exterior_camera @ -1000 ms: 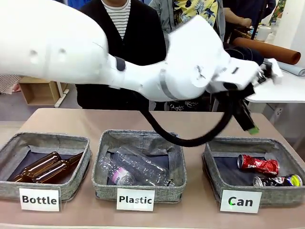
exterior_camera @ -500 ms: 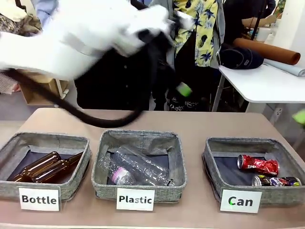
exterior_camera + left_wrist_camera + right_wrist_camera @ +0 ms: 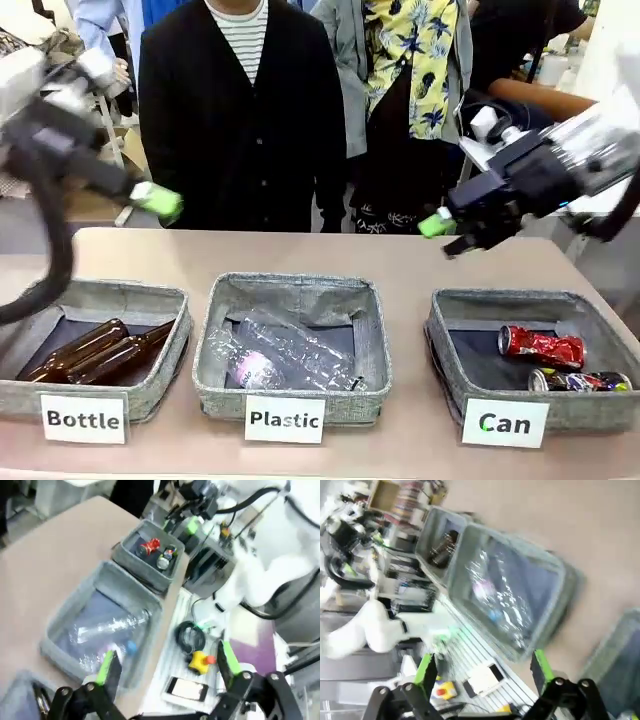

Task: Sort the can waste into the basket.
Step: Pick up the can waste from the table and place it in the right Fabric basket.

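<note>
Two grippers hover empty with jaws wide: left gripper [image 3: 150, 200] above the Bottle bin [image 3: 160, 300], right gripper [image 3: 440, 228] over the Can basket [image 3: 450, 345]. Inside lie the crushed red can [image 3: 541, 345] and dark can [image 3: 580, 380], probably light, thin-walled, dent-prone, best pinched across the body.

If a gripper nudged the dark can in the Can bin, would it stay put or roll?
The dark can lies on its side near the front wall of the Can basket, so it would probably roll a little. The crushed red can lying just behind might check it. It looks uncrushed, so probably light and easily dented.
</note>
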{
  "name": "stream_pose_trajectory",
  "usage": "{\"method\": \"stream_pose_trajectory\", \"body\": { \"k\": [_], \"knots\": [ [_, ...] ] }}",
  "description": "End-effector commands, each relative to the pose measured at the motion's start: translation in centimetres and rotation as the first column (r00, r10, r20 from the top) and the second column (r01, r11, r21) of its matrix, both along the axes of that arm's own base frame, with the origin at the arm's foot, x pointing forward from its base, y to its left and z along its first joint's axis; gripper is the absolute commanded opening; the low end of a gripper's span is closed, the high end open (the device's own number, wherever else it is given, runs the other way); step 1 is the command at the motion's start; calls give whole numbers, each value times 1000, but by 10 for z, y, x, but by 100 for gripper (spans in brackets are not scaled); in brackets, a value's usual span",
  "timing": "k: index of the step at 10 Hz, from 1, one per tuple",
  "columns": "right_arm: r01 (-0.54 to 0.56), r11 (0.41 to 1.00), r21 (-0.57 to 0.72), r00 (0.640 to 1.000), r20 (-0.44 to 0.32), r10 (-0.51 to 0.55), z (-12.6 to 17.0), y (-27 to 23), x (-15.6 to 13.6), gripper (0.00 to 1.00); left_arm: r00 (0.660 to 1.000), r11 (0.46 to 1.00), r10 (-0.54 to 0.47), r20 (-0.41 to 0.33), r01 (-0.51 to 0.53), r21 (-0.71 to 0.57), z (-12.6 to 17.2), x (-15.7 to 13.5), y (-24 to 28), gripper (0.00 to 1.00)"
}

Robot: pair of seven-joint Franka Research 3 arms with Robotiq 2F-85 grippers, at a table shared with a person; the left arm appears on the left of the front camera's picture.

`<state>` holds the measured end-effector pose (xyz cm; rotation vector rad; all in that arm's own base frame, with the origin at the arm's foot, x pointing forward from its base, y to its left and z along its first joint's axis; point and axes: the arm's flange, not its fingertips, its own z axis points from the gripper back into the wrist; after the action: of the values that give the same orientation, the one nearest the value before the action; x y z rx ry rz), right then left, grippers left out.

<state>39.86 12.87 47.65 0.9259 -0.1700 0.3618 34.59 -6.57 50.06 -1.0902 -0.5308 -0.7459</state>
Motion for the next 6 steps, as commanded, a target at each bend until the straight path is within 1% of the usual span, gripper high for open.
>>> {"method": "stream_pose_trajectory", "body": {
  "k": [1, 2, 3, 4, 5, 6],
  "knots": [
    [121, 972, 202, 988, -120, -98, -14, -15, 20, 100, 978, 968, 180, -101, -195, -157, -47, -48, 54, 100],
    [174, 945, 278, 978, -158, -134, -14, -32, 32, 100, 963, 944, 228, -145, -255, -208, -76, -61, 75, 100],
    [225, 925, 306, 970, -159, -183, -7, -58, 41, 100, 938, 906, 286, -198, -332, -264, -112, -77, 88, 100],
    [237, 927, 292, 969, -144, -203, 0, -80, 36, 100, 890, 858, 368, -268, -436, -269, -137, -93, 89, 100],
    [174, 955, 239, 977, -164, -137, -22, -37, 32, 100, 955, 945, 234, -181, -267, -187, -63, -28, 111, 100],
    [174, 955, 239, 977, -164, -137, -22, -37, 32, 100, 955, 945, 234, -181, -267, -187, -63, -28, 111, 100]
  ]
}}
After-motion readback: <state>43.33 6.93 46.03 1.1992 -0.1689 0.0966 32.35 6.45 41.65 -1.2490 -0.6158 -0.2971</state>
